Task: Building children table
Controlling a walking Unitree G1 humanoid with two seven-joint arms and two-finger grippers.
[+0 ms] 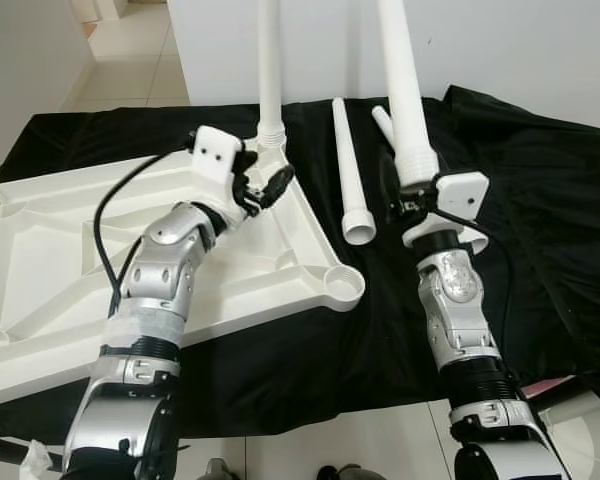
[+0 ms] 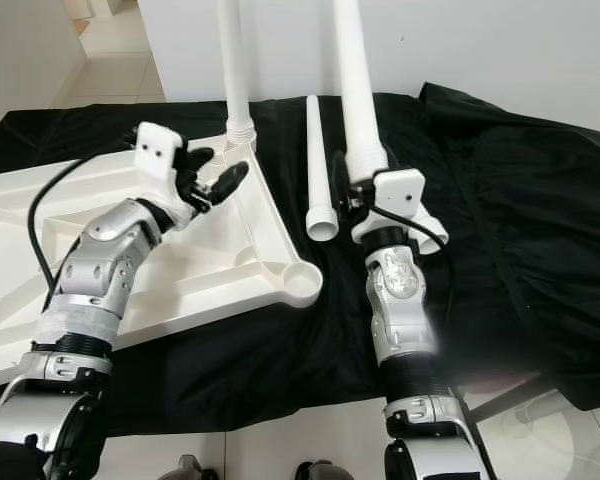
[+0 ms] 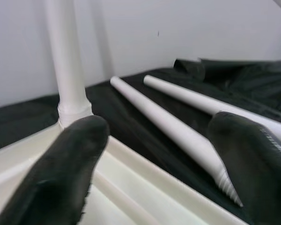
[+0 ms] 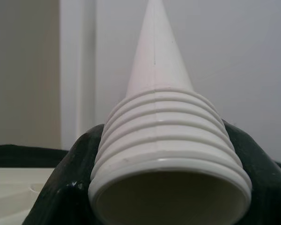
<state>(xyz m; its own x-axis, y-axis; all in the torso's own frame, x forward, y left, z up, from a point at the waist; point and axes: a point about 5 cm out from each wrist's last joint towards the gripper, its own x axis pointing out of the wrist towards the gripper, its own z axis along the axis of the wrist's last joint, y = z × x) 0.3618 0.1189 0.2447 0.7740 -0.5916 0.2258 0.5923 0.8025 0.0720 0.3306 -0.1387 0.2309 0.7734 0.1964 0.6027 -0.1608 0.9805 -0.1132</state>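
Note:
A white table top (image 1: 60, 250) lies upside down on a black cloth (image 1: 540, 200). One white leg (image 1: 269, 70) stands upright in its far right corner socket. My left gripper (image 1: 268, 182) is open just beside that leg's base, fingers (image 3: 61, 173) apart and holding nothing. My right gripper (image 1: 410, 203) is shut on the threaded end (image 4: 168, 154) of a second leg (image 1: 405, 90), held upright over the cloth to the right of the table top. Two more legs (image 1: 348, 170) lie on the cloth, one between the grippers and one beneath my right gripper. The near right corner socket (image 1: 343, 284) is open.
A white wall (image 1: 540, 50) stands close behind the cloth. Tiled floor (image 1: 380, 440) runs along the front edge, and a passage (image 1: 130, 50) opens at the far left. Something of clear plastic (image 1: 580, 420) lies at the bottom right.

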